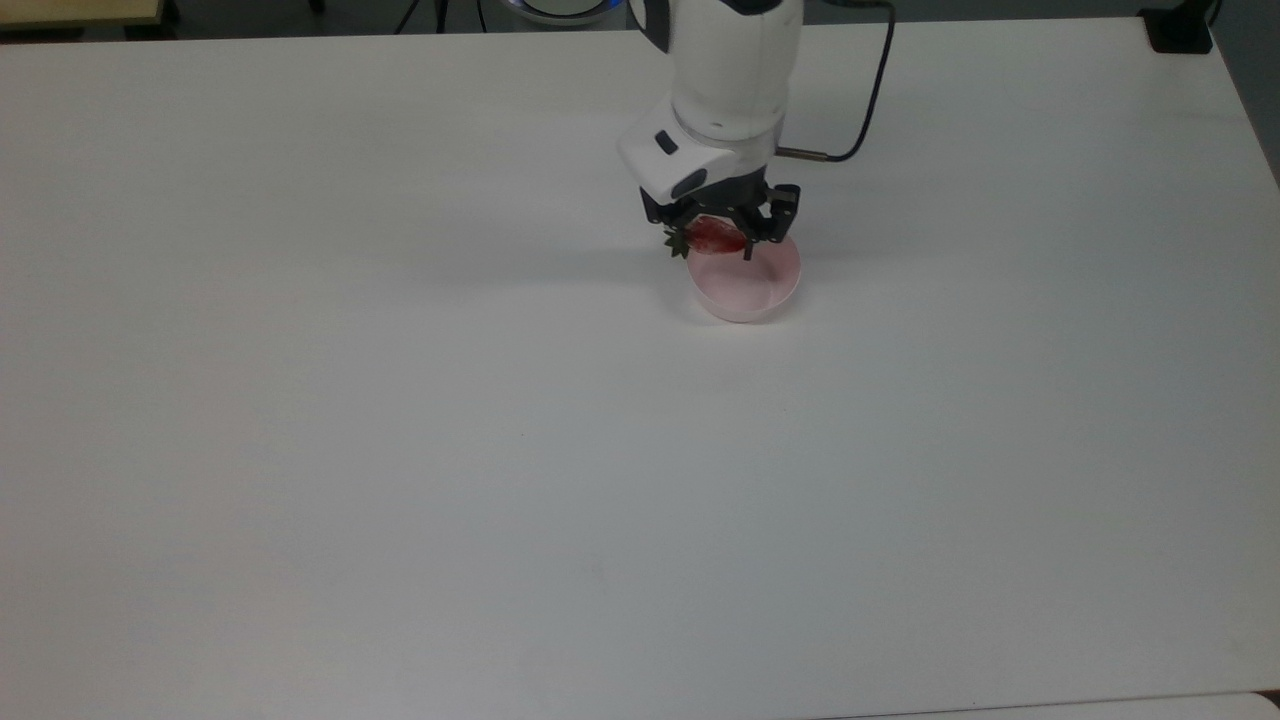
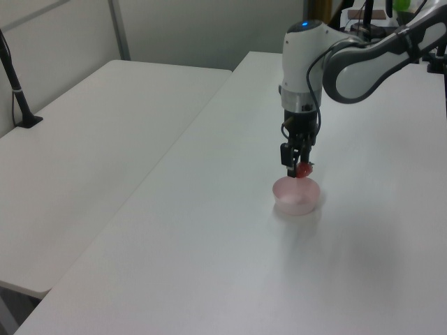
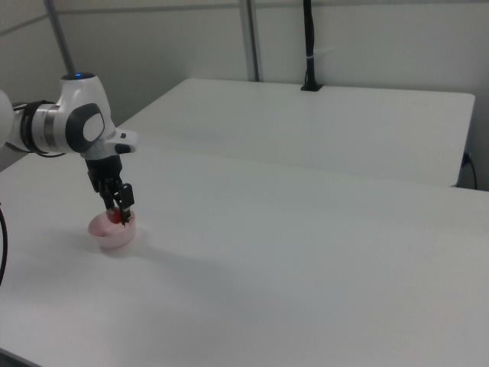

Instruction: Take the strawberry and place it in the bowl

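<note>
- My arm reaches down near-vertical; my gripper [image 1: 718,240] hangs just above the bowl [image 1: 760,290], jaws pinching the strawberry [image 1: 712,236].
- Strawberry: glossy red, lying sideways, green cap toward the top view's left, over the bowl's rim.
- Bowl: pale pink, upright on the white table [image 1: 400,450]. A black cable [image 1: 868,110] trails from my wrist.
</note>
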Controlling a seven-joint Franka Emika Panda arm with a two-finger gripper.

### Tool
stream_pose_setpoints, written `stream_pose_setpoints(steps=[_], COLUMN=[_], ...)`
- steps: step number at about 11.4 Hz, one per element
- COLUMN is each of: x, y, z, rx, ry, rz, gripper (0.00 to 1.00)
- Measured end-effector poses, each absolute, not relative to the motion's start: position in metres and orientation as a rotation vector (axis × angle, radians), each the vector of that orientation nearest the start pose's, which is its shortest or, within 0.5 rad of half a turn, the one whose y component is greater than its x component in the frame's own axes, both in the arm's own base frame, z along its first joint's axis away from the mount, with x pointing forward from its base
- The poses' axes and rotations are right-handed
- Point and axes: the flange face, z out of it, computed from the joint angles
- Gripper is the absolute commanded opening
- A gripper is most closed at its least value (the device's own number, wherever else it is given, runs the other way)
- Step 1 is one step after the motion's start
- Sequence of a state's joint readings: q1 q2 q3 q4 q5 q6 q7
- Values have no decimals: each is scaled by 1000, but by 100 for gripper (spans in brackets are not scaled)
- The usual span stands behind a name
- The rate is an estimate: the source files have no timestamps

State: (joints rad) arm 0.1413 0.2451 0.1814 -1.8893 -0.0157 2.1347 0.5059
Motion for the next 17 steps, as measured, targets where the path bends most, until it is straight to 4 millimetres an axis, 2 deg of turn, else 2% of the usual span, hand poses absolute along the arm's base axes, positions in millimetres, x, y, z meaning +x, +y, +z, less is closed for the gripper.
stream_pose_setpoints(steps=[1, 2, 4, 6, 8, 9, 12, 13, 14, 15, 17], x=[583, 582, 580, 581, 590, 594, 588, 583, 578, 574, 564], y=[195, 200, 212, 211, 206, 193, 127, 105, 74, 51, 6], z=[376, 374, 370, 372, 391, 412, 513, 538, 561, 576, 611], rx=[-3098, -3093, -3088, -3086, -3069, -3068, -3081, -3073, -3061, -3055, -3072], ry=[292, 297, 278, 287, 316, 351, 514, 572, 652, 712, 685], rz=[14, 9, 13, 7, -44, -55, -51, -80, -106, -100, -96], gripper=[82, 100, 100, 100, 100, 100, 100, 100, 100, 100, 100])
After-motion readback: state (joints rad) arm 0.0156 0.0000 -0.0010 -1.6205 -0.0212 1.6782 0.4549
